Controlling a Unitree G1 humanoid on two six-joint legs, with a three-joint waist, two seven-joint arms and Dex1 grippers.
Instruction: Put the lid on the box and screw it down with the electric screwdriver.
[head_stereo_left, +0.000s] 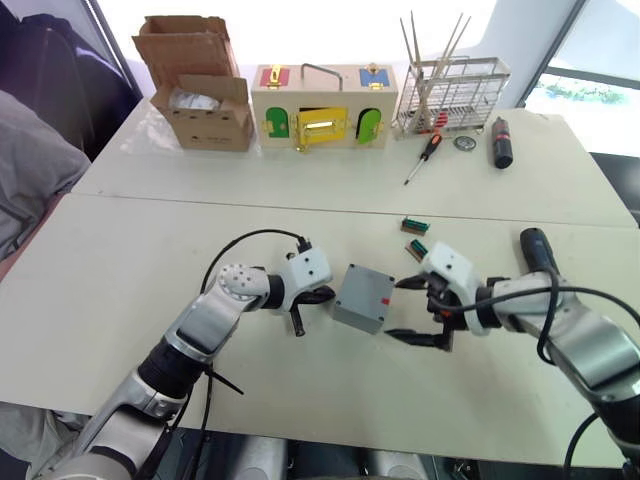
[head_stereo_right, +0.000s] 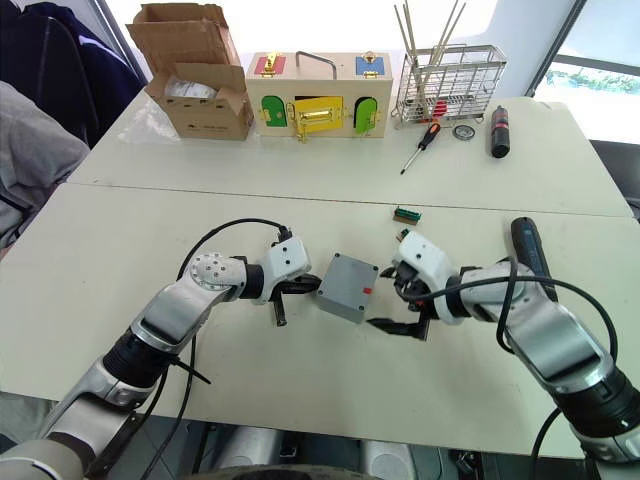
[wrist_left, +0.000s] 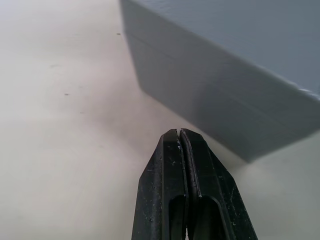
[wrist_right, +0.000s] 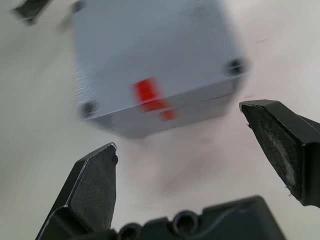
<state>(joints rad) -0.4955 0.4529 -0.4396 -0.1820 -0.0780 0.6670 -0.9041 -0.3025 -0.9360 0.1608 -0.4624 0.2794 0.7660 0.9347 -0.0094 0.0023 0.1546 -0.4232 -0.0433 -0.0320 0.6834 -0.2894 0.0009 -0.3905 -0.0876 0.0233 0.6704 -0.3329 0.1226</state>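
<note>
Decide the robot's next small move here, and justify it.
Probably turn the right pincer toward the screwdriver lying beyond that arm. The lid already sits on the box; the right pincer is open and empty, the left pincer shut beside it.

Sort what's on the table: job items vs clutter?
Job: closed grey plastic box with red mark; dark blue-black electric screwdriver beside right arm.
Clutter: brown cardboard carton, wooden box with coloured doors, wire rack, red-and-black hand screwdriver, black cylinder.

The box sits on the table between the left gripper on its left and the right gripper on its right, with the electric screwdriver further right.
</note>
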